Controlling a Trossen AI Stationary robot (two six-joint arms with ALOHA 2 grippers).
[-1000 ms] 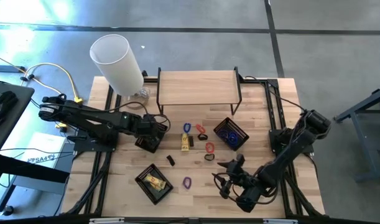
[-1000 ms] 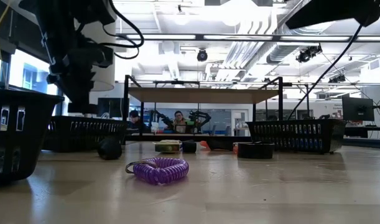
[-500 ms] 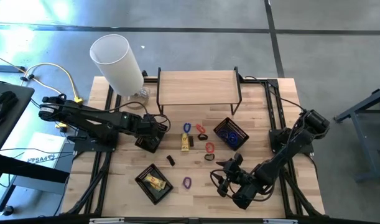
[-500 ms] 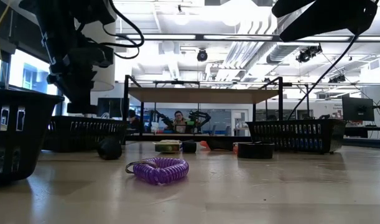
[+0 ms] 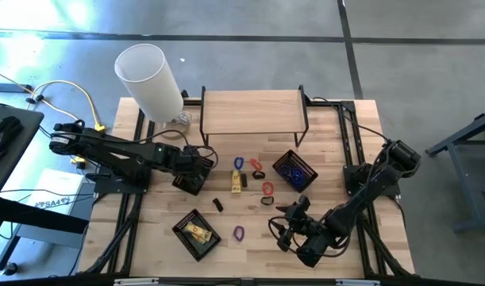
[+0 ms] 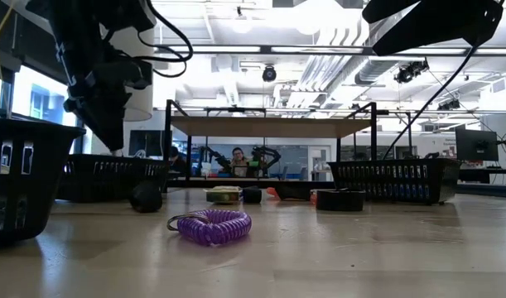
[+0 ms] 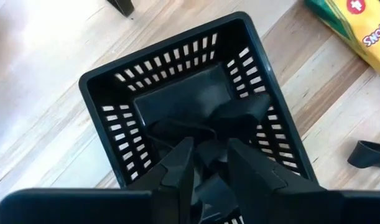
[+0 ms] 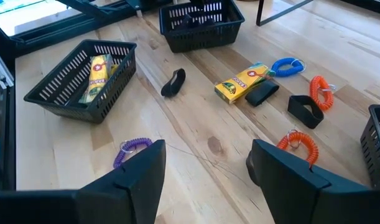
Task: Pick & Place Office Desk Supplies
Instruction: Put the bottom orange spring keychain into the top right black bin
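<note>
Right gripper hangs low by the near edge of the table, its fingers spread wide with nothing between them and bare wood beneath it and off to the near right, so there's room to move there; just beside it on the left lies one purple coil band, loose on the wood, and left of that the first basket, two yellow packets inside it, a clear strip of wood between basket and band. Further in, mid-table gets crowded: a dark clip on its own, a third yellow packet with another dark piece touching its side, two black loops, two orange coil bands, one blue band. Left gripper sits right over the second basket, fingers a little apart and holding nothing, dark clips lying in the basket below. The third basket on the right holds blue bands, number unclear. At the far edge, one shelf, and a white cylinder at the far left corner
</note>
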